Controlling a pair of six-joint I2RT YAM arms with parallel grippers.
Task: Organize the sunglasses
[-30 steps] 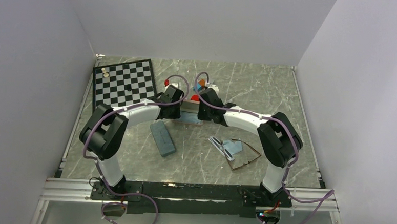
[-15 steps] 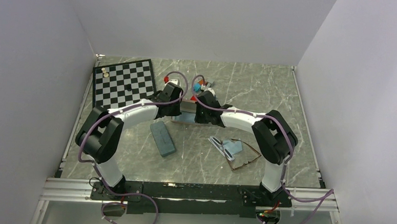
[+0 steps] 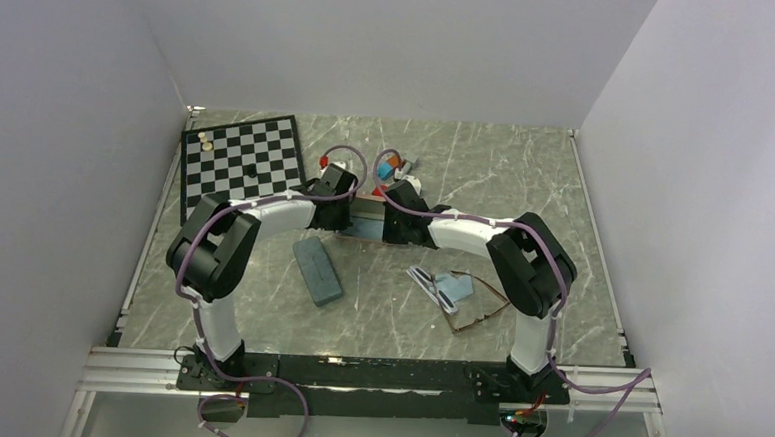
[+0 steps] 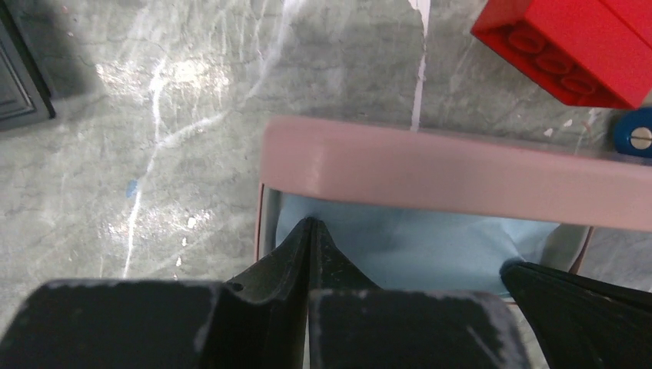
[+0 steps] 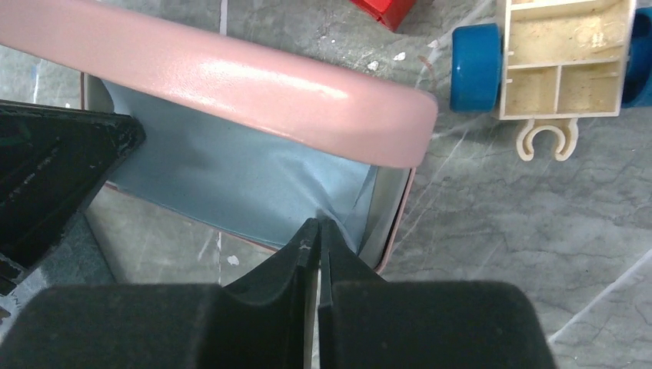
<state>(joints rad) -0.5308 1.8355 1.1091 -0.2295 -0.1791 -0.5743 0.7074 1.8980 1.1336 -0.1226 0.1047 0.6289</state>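
Observation:
Two pairs of sunglasses lie right of centre: a thin reddish-brown pair (image 3: 481, 310) and a pale white-grey pair (image 3: 433, 289) beside a light blue cloth (image 3: 457, 284). Neither gripper is near them. Both grippers are at the open pink case (image 4: 454, 171) (image 5: 231, 81) at mid-table, which has another light blue cloth (image 4: 430, 244) (image 5: 231, 171) inside. My left gripper (image 4: 310, 223) is shut, its tips pinching the cloth's left edge. My right gripper (image 5: 317, 224) is shut on the cloth's right corner, where the fabric puckers up.
A slate-blue case (image 3: 318, 270) lies left of centre. The chessboard (image 3: 241, 161) sits at the back left. A red block (image 4: 569, 46) and a toy cart with blue wheels (image 5: 561, 58) lie just behind the pink case.
Both wrists have settled lower onto the pink case. The left jaws have closed onto the cloth, the right jaws tightened a little, and the left elbow has swung inward.

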